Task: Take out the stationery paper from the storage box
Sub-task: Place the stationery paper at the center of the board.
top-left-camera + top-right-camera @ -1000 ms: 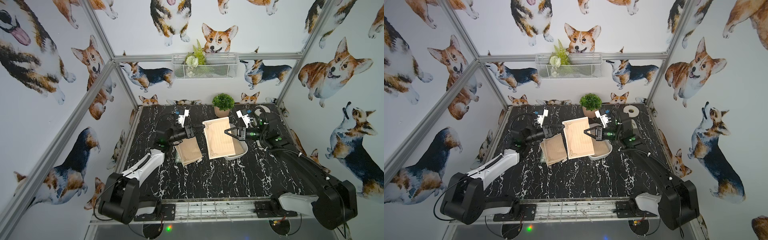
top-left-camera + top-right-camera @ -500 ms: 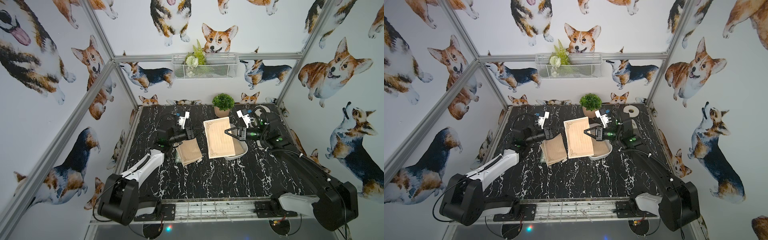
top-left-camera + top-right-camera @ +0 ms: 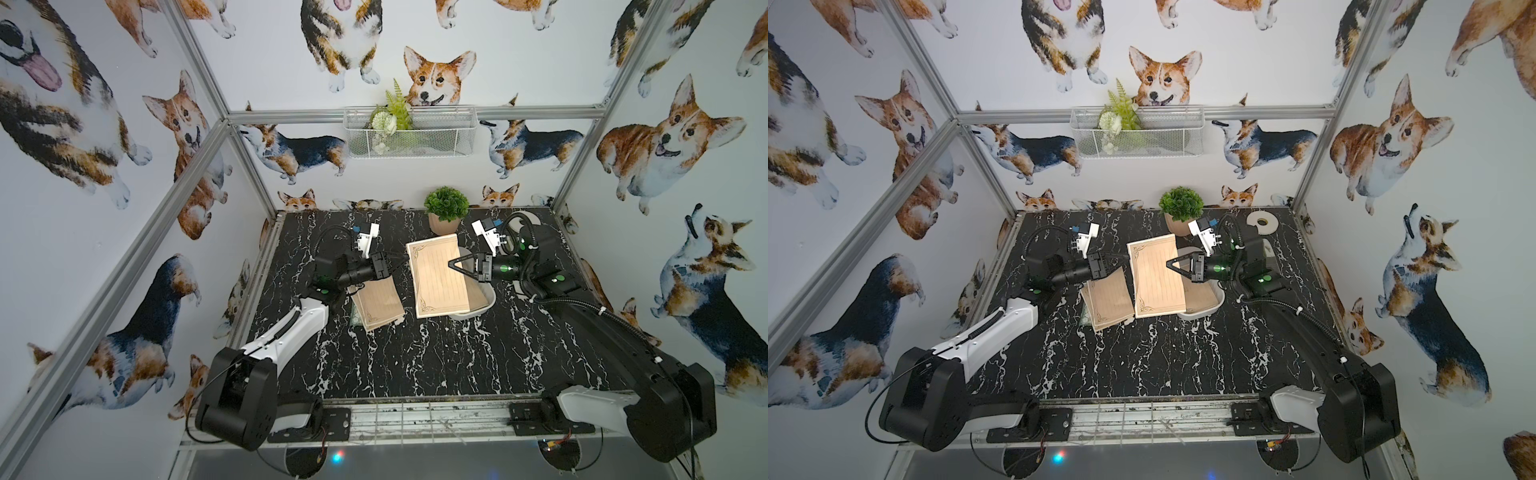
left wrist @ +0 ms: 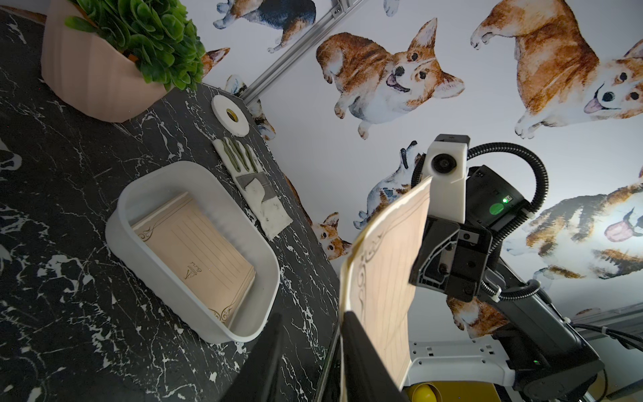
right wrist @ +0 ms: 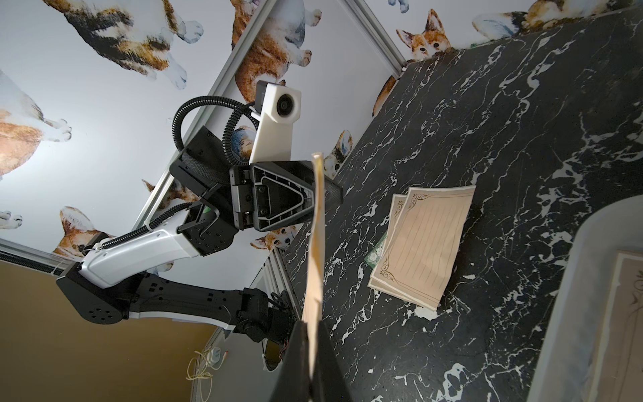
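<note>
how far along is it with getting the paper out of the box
Done: a few tan sheets lie stacked on the table, outside the storage box. In hand: the right gripper is shut on one lifted sheet. Left: at least one ruled sheet lies in the box.

My count: one white oblong plastic tray (image 4: 222,209). Tan ruled paper sheets with scroll corners: one raised sheet (image 3: 438,276), two loose sheets (image 5: 422,243), one top sheet (image 4: 195,240) in the tray; I can't count any under it. One green-edged sheet (image 5: 377,252). One potted green plant (image 4: 97,80), one white tape roll (image 4: 230,115), one grey-white glove (image 4: 257,195), one white wire-mesh basket (image 3: 409,139).
</note>
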You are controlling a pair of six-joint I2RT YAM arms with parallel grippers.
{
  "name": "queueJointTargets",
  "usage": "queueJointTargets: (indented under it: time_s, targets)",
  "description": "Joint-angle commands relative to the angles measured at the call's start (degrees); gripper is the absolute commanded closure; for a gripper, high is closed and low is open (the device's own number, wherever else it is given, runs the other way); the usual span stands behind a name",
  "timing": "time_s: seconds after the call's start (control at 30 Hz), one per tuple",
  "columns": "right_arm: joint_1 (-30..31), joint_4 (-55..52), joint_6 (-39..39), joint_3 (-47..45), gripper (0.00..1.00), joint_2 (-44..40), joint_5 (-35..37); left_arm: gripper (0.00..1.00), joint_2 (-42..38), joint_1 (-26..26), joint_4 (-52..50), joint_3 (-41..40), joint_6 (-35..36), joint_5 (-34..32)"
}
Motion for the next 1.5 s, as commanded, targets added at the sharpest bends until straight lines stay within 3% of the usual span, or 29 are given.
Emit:
queueJointTargets:
  time_s: [0.0,0.87,0.93,1.07,1.23,1.3,1.4,1.47]
  targets:
    - [0.24,0.55,-0.57,0.60,1.00,0.14,-1.00,0.68,0.34,0.06,0.77,0.23,0.47,0.03]
    - [3.32,1.74,-1.38,0.68,1.00,5.63,0.58,0.71,1.47,0.04,7.08,-1.07,-3.67,0.60]
    - [3.40,1.53,-1.53,0.85,1.00,6.82,1.06,0.75,1.62,0.04,8.01,-1.16,-4.28,0.88]
    - [3.45,0.01,-2.99,1.00,1.00,8.10,2.31,1.00,1.61,0.04,9.69,-1.43,-5.13,1.35]
    - [3.42,-3.26,-5.59,1.10,1.00,8.83,3.78,1.00,1.56,0.04,10.07,-2.00,-5.09,0.89]
    - [3.41,-4.25,-6.19,0.92,0.88,8.79,4.63,1.00,1.57,0.10,9.75,-2.02,-4.94,0.02]
    - [3.17,-5.77,-7.40,0.81,0.80,8.66,5.73,1.00,2.29,0.04,8.84,-1.44,-4.77,-0.66]
    - [2.93,-5.96,-7.27,0.66,0.62,8.74,5.98,1.00,3.41,0.04,9.08,-1.04,-5.28,-0.72]
